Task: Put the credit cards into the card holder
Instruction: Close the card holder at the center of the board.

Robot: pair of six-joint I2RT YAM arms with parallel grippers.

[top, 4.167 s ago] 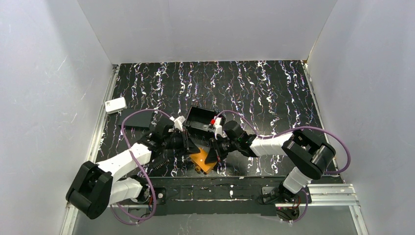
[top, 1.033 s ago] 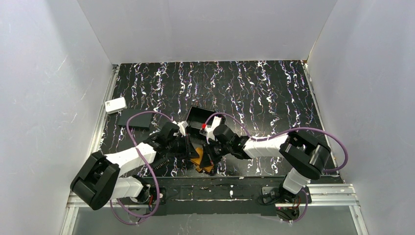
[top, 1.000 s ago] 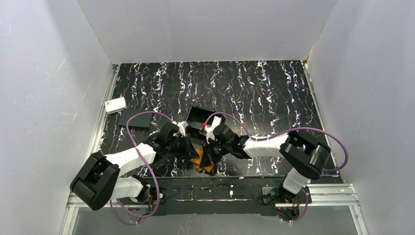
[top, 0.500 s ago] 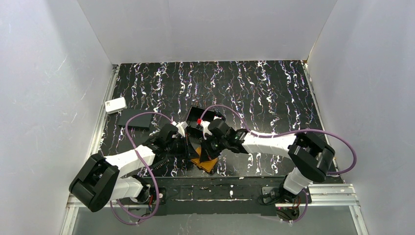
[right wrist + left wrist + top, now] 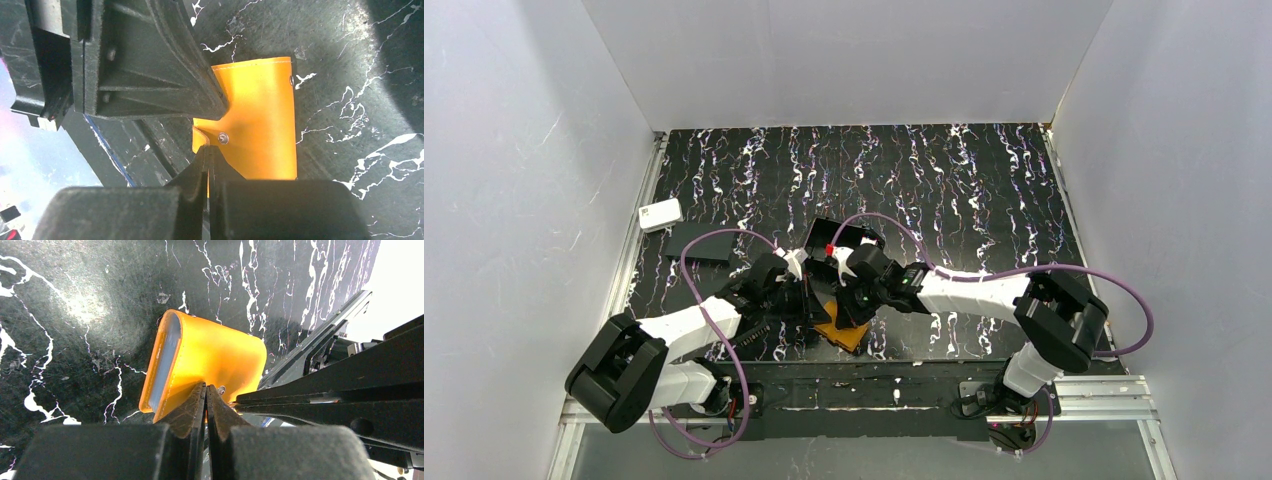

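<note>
Since the earliest frame the right arm has swung its wrist toward 9 o'clock, closing on the left wrist and hiding more of the tray (image 5: 856, 234), while the holder (image 5: 844, 336) has barely shifted. It lies on the desk (image 5: 984, 190) at about 6 o'clock from the middle, close to the near edge, with the tray just beyond it at 12 o'clock. It is folded shut, and in the left wrist view a pale layer shows between its leaves along one open side; whether that is pocket or card cannot be told. The left end effector (image 5: 205, 390) has its fingers pressed together with no gap, the tips resting on the holder's edge. The right end effector (image 5: 207, 152) is likewise drawn tight, its tips meeting the holder at the small tab just beside the metal stud (image 5: 223, 138). Whether either pair has leather nipped between the tips cannot be told. In the top view the left one reaches the holder from 10 o'clock and the right from 1 o'clock, and the two nearly touch over it. A white box (image 5: 660, 214) sits at the desk's 9 o'clock edge, with a flat black rectangle (image 5: 701, 245) just beside it.
</note>
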